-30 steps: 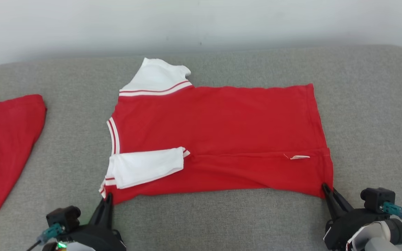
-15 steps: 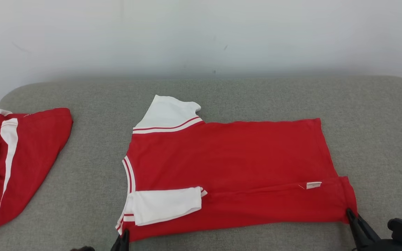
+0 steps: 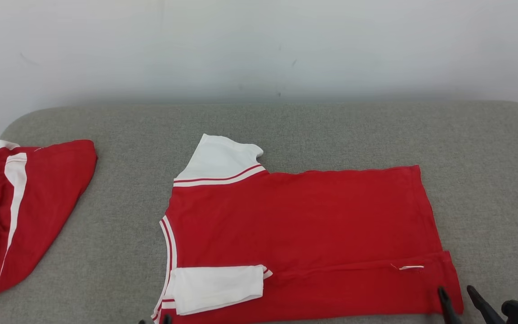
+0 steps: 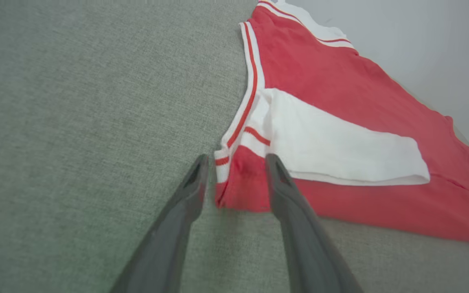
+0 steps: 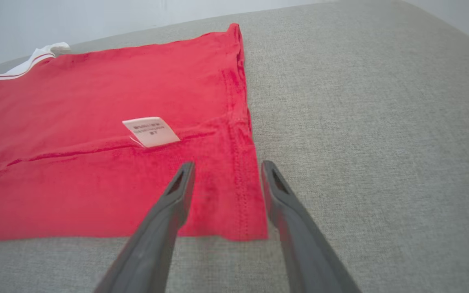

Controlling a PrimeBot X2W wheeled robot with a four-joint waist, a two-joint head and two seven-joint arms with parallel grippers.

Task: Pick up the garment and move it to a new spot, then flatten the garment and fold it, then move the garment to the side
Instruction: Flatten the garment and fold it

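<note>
Here, garment [image 3: 308, 216] lies on grey cushion [image 3: 331, 130] before wall [image 3: 259, 45].

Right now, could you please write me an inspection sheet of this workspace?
Surface: grey padded surface, woven cover.
Job's things: red shirt lies flat, its near edge folded over; white sleeve folded on top; label showing.
Clutter: second red garment, loosely heaped at the robot's left.
Hands: left hand open, fingers astride the shirt's near collar-end corner; right hand open, astride the near hem corner.
Cables: nothing seen.
Surroundings: pale wall behind.
</note>
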